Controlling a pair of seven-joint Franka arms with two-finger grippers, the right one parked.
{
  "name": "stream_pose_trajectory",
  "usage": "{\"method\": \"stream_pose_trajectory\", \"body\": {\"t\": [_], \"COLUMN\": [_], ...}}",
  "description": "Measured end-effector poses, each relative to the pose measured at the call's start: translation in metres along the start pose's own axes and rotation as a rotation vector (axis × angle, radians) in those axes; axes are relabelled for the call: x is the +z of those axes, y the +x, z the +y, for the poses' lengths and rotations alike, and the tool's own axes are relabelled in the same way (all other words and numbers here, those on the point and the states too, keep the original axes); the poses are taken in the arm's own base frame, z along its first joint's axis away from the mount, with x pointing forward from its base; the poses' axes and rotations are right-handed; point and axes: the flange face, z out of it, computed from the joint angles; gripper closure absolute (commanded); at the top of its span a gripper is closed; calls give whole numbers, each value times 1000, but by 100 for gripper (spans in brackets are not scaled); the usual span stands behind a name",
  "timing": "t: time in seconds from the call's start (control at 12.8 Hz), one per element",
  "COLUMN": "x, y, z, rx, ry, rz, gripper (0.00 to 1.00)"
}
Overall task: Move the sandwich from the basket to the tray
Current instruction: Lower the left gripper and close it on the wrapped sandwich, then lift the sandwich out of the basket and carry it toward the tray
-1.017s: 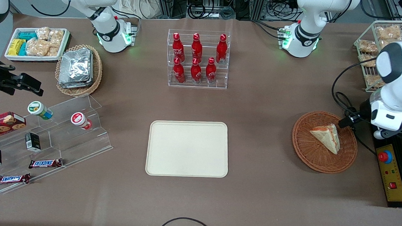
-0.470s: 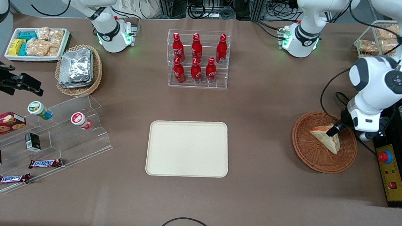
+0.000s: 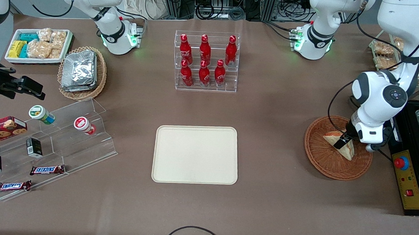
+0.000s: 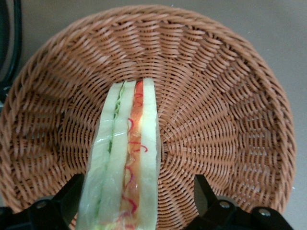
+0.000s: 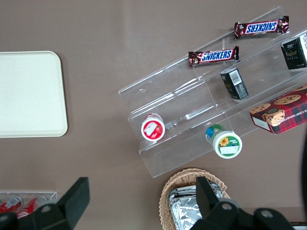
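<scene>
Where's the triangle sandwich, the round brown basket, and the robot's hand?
Triangular wrapped sandwich [image 4: 125, 163]: left wrist view, striped filling edge.
Round reddish-brown wicker basket [image 3: 323, 164]: front view, woven floor.
Left arm's hand [image 4: 136, 201]: left wrist view, midway between open fingertips above the sandwich.

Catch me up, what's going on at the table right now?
The left arm's gripper is coming down over the basket, its open fingers above the wrapped sandwich, which lies in the basket, not yet lifted. The tray sits mid-table with nothing on it, toward the parked arm's end from the basket.
</scene>
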Motion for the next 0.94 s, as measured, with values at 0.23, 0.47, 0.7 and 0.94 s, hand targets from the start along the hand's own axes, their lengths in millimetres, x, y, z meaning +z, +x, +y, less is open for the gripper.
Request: {"method": "stream_pose_trajectory", "body": {"t": [0.23, 0.47, 0.7, 0.94], "x": [5, 5, 4, -12], "y": [-2, -2, -1, -10], "z": [1, 1, 1, 12], "rx": [-7, -8, -7, 48], "ry": [1, 1, -1, 16], "rz": [-1, 0, 1, -6], "gripper": [32, 76, 76, 76]}}
